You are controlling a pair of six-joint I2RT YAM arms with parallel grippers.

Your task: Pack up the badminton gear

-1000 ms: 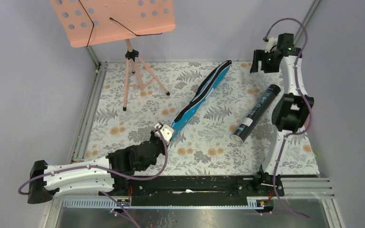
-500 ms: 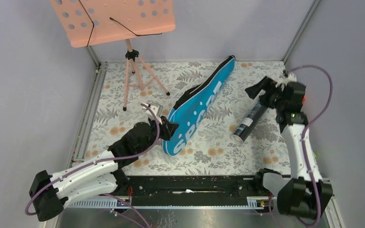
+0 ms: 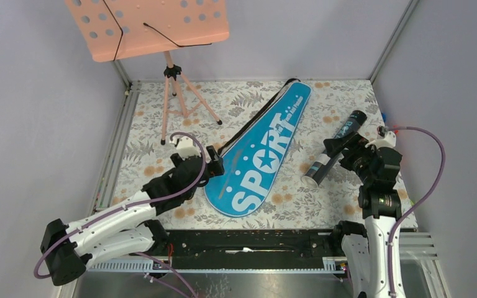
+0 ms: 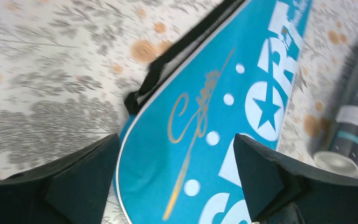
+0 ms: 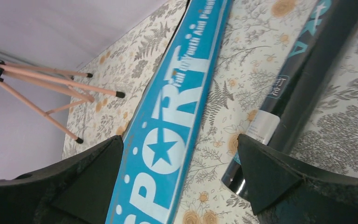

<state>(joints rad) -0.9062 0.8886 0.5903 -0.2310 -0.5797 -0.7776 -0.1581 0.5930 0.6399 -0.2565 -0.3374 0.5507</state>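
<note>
Grey walls close in a table [image 3: 242,93] covered by a floral cloth. Largest on it is the pink stand [image 3: 155,28] at far left, its perforated desk cut off by the top edge of the overhead view. The blue bag [image 3: 261,155] lies flat mid-table, "SPORT" side up, with its narrow end toward the far wall. What it holds cannot be seen (a black strap shows along its left edge). Right of it and apart, the dark tube [image 3: 348,126] slants the same way, its middle hidden from above by the right arm. The left gripper [image 4: 176,137] hangs over the bag's wide end, jaws spread, holding nothing. The right gripper [image 5: 181,137] is likewise wide apart and empty, above the gap between bag and tube. In the right wrist view one finger partly hides the tube's near end.
</note>
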